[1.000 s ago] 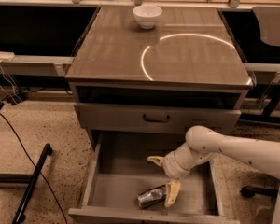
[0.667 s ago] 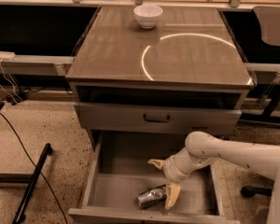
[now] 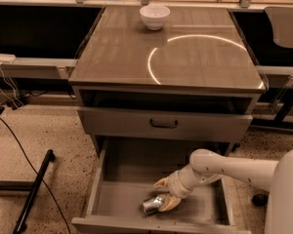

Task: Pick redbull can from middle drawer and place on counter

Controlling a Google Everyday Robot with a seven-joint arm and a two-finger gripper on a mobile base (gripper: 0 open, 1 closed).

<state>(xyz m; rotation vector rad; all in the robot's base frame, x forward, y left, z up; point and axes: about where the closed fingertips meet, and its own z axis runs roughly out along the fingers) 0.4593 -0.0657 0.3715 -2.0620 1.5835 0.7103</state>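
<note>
The redbull can (image 3: 150, 205) lies on its side on the floor of the open middle drawer (image 3: 119, 199), near its front wall. My gripper (image 3: 165, 193) is low inside the drawer, just right of the can. Its fingers are open, with the lower fingertip (image 3: 170, 203) against the can's right end and the upper one (image 3: 161, 183) behind it. The can's right end is between the fingers. My white arm reaches in from the right. The counter (image 3: 127, 57) above shows a bright ring reflection.
A white bowl (image 3: 154, 16) stands at the back of the counter. A shut drawer front with a dark handle (image 3: 163, 124) sits above the open drawer. A black cable and stand leg (image 3: 34, 189) lie on the floor at left. A chair (image 3: 285, 26) is at right.
My gripper has moved down to the can. Its fingers stand closer together. The can has shifted slightly left.
</note>
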